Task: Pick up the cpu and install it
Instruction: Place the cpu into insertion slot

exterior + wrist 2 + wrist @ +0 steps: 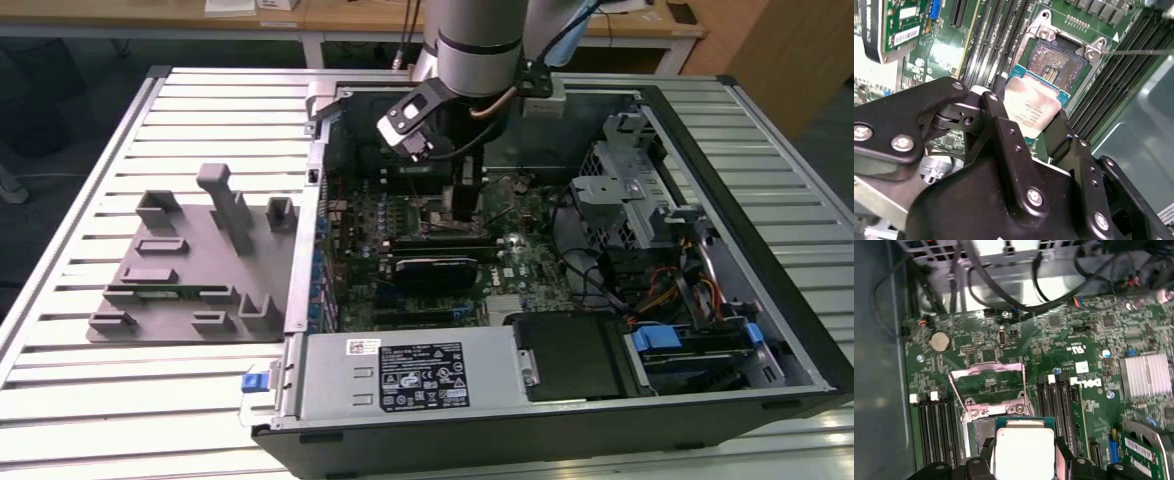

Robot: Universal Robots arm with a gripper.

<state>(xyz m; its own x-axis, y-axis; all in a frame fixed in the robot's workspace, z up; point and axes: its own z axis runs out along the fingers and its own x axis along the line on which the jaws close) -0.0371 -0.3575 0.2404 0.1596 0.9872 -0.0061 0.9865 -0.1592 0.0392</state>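
The cpu (1031, 107) is a flat square chip with a silvery top and a thin green-blue rim, seen in both wrist views (1021, 447). My gripper (1029, 122) is shut on it, one black finger (999, 117) on each side edge. The chip hangs just above the motherboard, beside and partly over the open socket (1054, 60). The socket's dark centre (979, 435) lies bare and its metal frame (989, 372) stands raised. In the exterior view my gripper (462, 200) reaches down into the open computer case (747, 300) over the motherboard.
Black memory slots (1056, 400) flank the socket on both sides. A silver heatsink (1146, 375) and black cables (1004, 295) are nearby. The power supply (400, 375) and drive cage (627, 185) line the case. A grey parts fixture (187, 260) sits at the exterior view's left.
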